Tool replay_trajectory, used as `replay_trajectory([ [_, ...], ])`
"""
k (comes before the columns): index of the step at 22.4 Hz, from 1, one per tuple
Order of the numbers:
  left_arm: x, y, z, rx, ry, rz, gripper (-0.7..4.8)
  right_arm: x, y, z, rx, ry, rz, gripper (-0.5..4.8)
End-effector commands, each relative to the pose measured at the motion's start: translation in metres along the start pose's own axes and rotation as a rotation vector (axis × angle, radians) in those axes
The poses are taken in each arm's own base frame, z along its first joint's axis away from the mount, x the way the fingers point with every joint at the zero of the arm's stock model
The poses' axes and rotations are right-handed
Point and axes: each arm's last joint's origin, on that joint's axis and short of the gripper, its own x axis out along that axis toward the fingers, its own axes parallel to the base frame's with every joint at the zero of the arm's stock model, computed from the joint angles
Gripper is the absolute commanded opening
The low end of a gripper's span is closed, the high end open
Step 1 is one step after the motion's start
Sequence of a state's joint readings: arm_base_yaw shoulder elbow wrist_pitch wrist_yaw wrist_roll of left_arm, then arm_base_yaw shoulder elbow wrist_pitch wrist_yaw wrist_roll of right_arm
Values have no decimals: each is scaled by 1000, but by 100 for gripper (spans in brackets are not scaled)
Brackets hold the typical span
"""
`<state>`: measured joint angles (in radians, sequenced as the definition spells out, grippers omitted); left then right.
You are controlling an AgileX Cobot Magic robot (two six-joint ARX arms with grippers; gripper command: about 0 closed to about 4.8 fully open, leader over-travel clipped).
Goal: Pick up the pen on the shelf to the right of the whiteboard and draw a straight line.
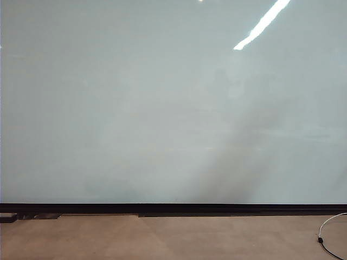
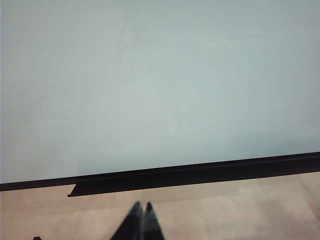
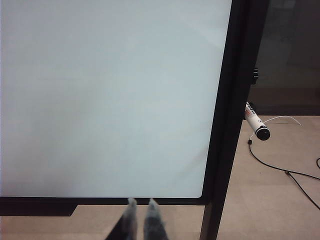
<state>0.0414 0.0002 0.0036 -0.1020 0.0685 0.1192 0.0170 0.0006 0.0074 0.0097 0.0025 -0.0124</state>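
Observation:
The whiteboard (image 1: pixel 162 108) fills the exterior view, pale and glossy, with a black strip (image 1: pixel 173 208) along its lower edge. No straight line shows on it in any view. The pen (image 3: pixel 256 127), a short whitish marker with a dark end, sticks out just past the board's black right frame (image 3: pixel 230 115); what it rests on is hidden. My right gripper (image 3: pixel 141 201) is shut and empty, low in front of the board's lower right corner, well short of the pen. Before the board's lower strip (image 2: pixel 200 172) my left gripper (image 2: pixel 142 205) is also shut on nothing. Neither gripper appears in the exterior view.
A white cable with a black plug (image 1: pixel 321 238) lies on the tan floor at the lower right. In the right wrist view black cables (image 3: pixel 280 170) trail over the floor beyond the frame, below the pen. A dark recess (image 3: pixel 290 50) lies behind the frame.

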Motion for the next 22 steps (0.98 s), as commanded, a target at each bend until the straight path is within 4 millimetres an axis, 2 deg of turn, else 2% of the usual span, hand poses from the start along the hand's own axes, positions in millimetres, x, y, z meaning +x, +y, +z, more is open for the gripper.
replay_trajectory([
  [1, 0, 0, 2, 1, -9, -2, -5, 0, 0, -1, 1, -3, 2, 30],
  [15, 0, 0, 2, 1, -9, -2, -5, 0, 0, -1, 1, -3, 1, 30],
  [19, 0, 0, 2, 1, -9, -2, -5, 0, 0, 1, 67, -33, 12, 31],
  [22, 0, 0, 2, 1, -9, -2, -5, 0, 1, 6, 72, -61, 37, 50],
])
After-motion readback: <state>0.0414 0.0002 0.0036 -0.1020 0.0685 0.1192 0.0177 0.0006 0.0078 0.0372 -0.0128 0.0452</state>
